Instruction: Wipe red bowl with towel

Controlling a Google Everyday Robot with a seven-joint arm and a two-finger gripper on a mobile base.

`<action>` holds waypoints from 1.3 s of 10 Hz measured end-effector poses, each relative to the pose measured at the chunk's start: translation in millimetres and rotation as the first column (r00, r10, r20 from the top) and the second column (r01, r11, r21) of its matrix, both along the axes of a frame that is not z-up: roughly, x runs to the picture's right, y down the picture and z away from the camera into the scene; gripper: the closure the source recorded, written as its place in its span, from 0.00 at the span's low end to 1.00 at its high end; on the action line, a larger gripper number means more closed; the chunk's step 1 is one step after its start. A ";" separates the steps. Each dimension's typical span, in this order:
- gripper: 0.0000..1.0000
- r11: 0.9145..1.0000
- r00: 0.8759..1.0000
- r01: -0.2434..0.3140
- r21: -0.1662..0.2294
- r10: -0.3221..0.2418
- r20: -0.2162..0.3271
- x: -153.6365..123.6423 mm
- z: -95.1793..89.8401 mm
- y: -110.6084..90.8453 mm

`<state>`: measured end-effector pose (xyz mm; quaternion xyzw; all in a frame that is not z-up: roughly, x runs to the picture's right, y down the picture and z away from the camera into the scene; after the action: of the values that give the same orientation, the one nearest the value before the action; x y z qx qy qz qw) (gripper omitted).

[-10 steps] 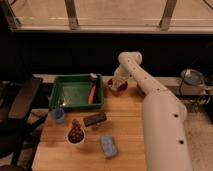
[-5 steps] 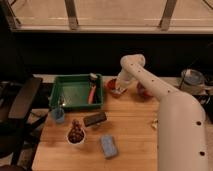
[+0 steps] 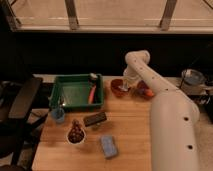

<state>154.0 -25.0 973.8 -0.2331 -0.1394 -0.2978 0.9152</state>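
The red bowl (image 3: pixel 118 88) sits on the wooden table (image 3: pixel 130 130) at the far edge, just right of the green tray. My gripper (image 3: pixel 124 85) hangs down from the white arm (image 3: pixel 165 110) and sits at the bowl's right rim, over or in the bowl. A small pale patch at the gripper may be the towel; I cannot tell for sure.
A green tray (image 3: pixel 75 92) with a red-handled tool (image 3: pixel 92 94) stands left of the bowl. An orange item (image 3: pixel 146 92) lies right of it. A blue cup (image 3: pixel 58 115), a white bowl with a brown thing (image 3: pixel 75 134), a dark bar (image 3: pixel 95 119) and a blue sponge (image 3: pixel 108 146) lie nearer. A chair (image 3: pixel 22 100) stands left, a metal pot (image 3: pixel 192 77) right.
The arm's large body is about where it was. The gripper has stayed at the red bowl, shifting slightly to its right side.
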 end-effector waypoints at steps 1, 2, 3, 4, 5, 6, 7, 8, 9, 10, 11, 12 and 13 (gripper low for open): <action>1.00 1.000 1.000 -0.003 0.005 0.003 0.008 -5.3 2.9 -3.0; 1.00 1.000 0.999 -0.015 0.022 0.014 0.031 -16.7 4.6 -8.4; 1.00 0.999 0.999 -0.021 0.031 0.020 0.047 -24.2 5.3 -10.9; 1.00 0.999 0.996 -0.030 0.038 0.027 0.085 -38.7 4.4 -12.9; 1.00 0.998 0.992 -0.039 0.042 0.034 0.122 -49.0 -0.1 -12.6; 1.00 0.998 0.990 -0.040 0.042 0.034 0.136 -51.6 -4.2 -10.4; 1.00 0.999 0.989 -0.029 0.040 0.023 0.145 -53.2 -12.7 -4.3; 1.00 0.999 0.990 -0.023 0.031 0.019 0.140 -50.0 -22.4 4.4; 1.00 1.000 0.992 -0.019 0.023 0.016 0.125 -41.4 -30.5 9.2; 1.00 1.000 0.994 -0.016 0.015 0.014 0.108 -31.1 -36.0 12.4; 1.00 1.000 0.996 -0.010 0.008 0.009 0.087 -21.0 -39.8 14.6; 1.00 1.000 0.999 0.001 0.001 -0.001 0.045 -4.5 -40.3 14.8; 1.00 1.000 1.000 0.001 0.001 -0.001 0.025 3.3 -38.2 11.8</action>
<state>157.4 -13.2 935.6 -0.2292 -0.1507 -0.3013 0.9132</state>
